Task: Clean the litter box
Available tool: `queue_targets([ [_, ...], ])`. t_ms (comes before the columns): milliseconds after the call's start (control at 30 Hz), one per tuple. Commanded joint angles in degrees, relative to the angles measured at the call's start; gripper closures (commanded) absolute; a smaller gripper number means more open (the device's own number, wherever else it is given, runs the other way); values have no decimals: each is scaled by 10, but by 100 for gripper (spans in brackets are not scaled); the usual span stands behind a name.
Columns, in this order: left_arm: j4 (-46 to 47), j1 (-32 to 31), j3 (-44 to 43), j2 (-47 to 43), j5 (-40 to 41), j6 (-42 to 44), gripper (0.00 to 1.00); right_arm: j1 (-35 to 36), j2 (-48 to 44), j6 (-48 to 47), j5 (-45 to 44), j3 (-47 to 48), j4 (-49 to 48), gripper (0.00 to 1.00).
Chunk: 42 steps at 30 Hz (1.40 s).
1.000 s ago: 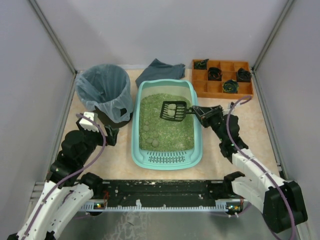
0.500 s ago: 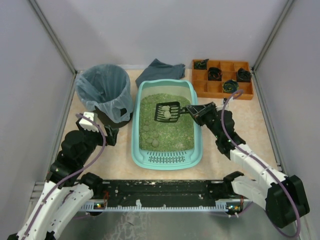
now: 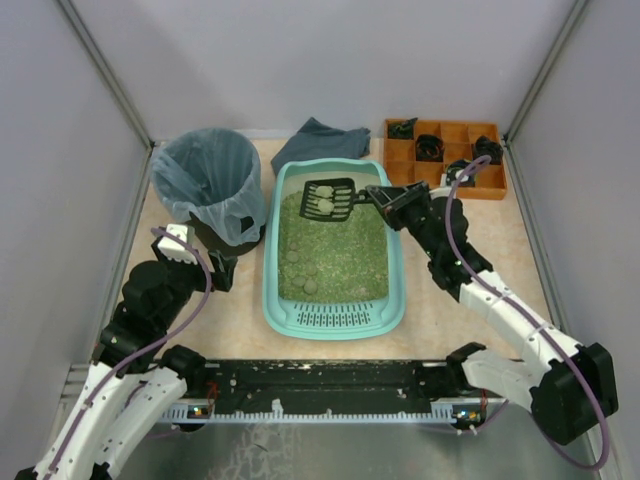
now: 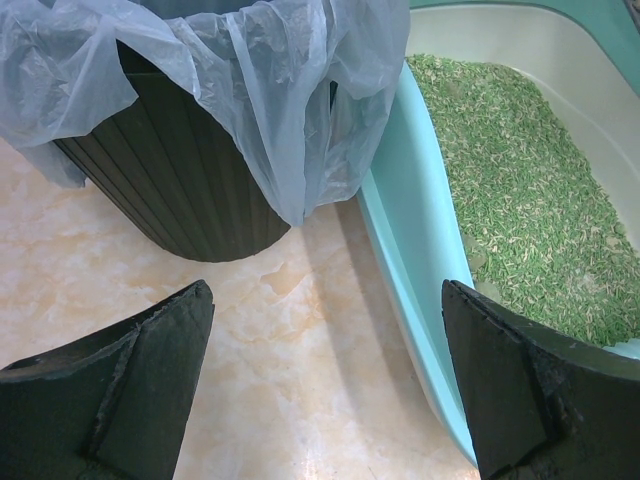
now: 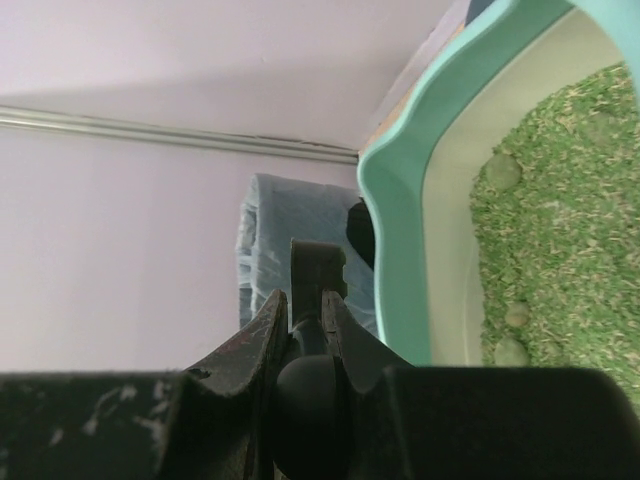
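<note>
The turquoise litter box [image 3: 334,318] lies mid-table with green litter and several pale clumps [image 3: 303,270] at its left middle. My right gripper [image 3: 385,200] is shut on the handle of a black scoop [image 3: 328,198] that carries two pale clumps above the box's far end. In the right wrist view the scoop [image 5: 318,275] sits edge-on between the fingers, with the box rim [image 5: 400,230] to the right. My left gripper [image 3: 222,272] is open and empty above the table between the bin and the box; its view shows the box wall [image 4: 410,240].
A round black bin lined with a bluish bag [image 3: 205,183] stands left of the box, also in the left wrist view [image 4: 200,130]. A grey cloth [image 3: 322,140] lies behind the box. An orange compartment tray [image 3: 440,158] with dark items sits at the back right.
My right gripper has carried the scoop with its clumps up and toward the far left of the box, nearer the bin. The left arm has not moved.
</note>
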<state>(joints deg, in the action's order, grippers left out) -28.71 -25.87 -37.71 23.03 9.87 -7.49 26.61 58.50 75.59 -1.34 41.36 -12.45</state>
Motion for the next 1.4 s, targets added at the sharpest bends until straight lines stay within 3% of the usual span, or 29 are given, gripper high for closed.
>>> queue_targets([
  [0, 10, 4, -1, -6, 6, -1, 0, 31, 20, 13, -33, 66, -11, 100],
  [767, 10, 6, 0, -13, 2, 0, 0, 143, 331, -47, -83, 472, 37, 100],
  [1167, 9, 6, 0, -19, 6, -2, 0, 189, 528, -220, -111, 709, 101, 100],
  [1367, 10, 6, 1, -18, 5, -1, 0, 216, 602, -404, -101, 833, 128, 100],
])
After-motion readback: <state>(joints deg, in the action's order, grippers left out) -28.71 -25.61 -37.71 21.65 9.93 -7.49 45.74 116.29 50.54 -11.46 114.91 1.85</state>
